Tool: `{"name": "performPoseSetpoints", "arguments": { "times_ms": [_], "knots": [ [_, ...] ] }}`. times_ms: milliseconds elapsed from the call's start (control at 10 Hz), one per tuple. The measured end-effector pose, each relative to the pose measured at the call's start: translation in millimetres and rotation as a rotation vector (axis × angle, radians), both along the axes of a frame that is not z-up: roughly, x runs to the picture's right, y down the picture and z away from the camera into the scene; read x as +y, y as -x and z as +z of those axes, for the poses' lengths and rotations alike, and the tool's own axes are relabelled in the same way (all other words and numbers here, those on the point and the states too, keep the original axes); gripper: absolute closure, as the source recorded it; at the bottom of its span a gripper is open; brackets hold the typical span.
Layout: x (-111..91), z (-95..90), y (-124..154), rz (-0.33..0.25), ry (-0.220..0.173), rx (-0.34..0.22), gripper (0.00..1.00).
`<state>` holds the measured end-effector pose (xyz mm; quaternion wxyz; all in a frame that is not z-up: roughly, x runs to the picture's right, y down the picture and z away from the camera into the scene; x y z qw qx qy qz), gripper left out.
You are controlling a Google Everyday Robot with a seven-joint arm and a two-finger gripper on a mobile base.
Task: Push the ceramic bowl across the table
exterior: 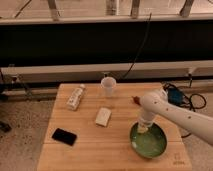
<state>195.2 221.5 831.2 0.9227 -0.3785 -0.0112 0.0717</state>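
At the table's near right corner, the gripper (143,128) – finger state unclear – dips into the ceramic bowl (148,141).

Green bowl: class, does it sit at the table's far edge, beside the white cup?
No, the green bowl sits near the table's front right corner, under the gripper, away from the cup.

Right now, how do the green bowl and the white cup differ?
The bowl is wide, shallow and glossy green; the cup is small, tall and white. The bowl sits at the table's near right corner, the cup at its far edge. The gripper is at the bowl's rim; nothing touches the cup. Both stand upright.
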Motion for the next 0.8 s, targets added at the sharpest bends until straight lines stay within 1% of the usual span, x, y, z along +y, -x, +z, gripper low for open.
{"name": "performPoseSetpoints", "arguments": {
  "times_ms": [100,200,600,700,800],
  "knots": [
    [-4,4.9,13,-0.017,-0.009,-0.009,0.99],
    [-5,6.4,18,-0.025,-0.012,-0.013,0.99],
    [-7,6.1,19,-0.035,-0.016,-0.013,0.99],
    [-7,8.0,22,-0.047,-0.016,-0.016,0.99],
    [-11,12.3,32,-0.067,-0.02,-0.029,0.99]
  ]
}}
